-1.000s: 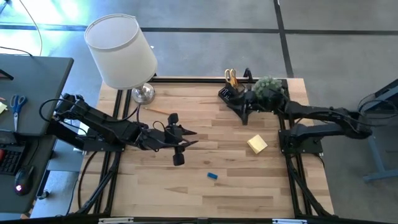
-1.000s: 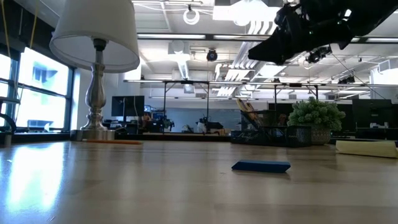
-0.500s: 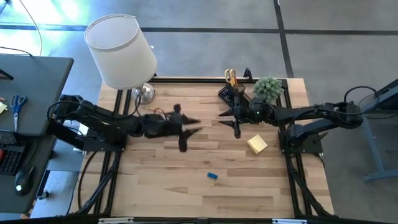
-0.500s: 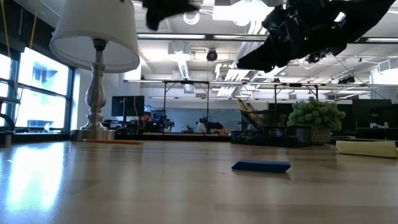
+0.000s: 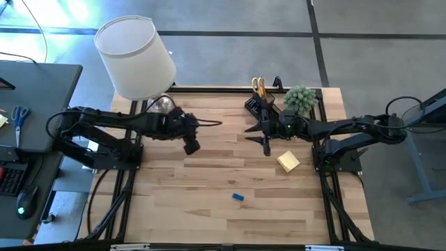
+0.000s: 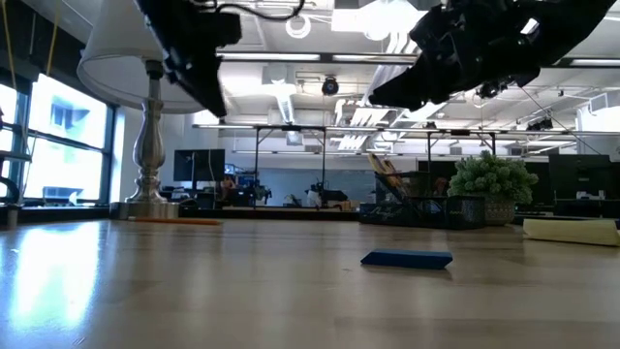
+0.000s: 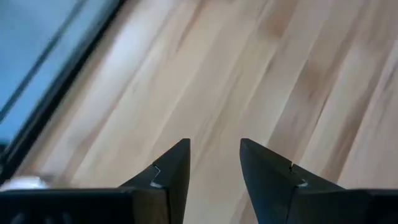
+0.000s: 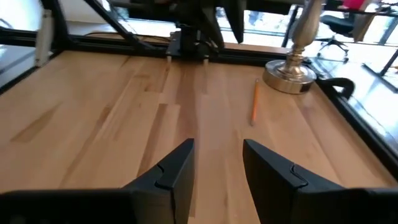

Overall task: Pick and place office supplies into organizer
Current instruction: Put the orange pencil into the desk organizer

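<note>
Small flat blue eraser (image 5: 238, 197) lies low-centre on the table (image 5: 209, 209); black organizer (image 5: 259, 106) holds yellow-handled scissors (image 5: 258, 86) upper right. Left gripper (image 7: 213, 163) and right gripper (image 8: 216, 163): both open, empty.

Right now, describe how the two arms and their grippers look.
Both arms are dark, nearly black, jointed links with thin black cables looping along them. The left gripper and the right gripper each end in two flat, tapered black fingers with a small notched step and a pale mark near the inner edge.
</note>
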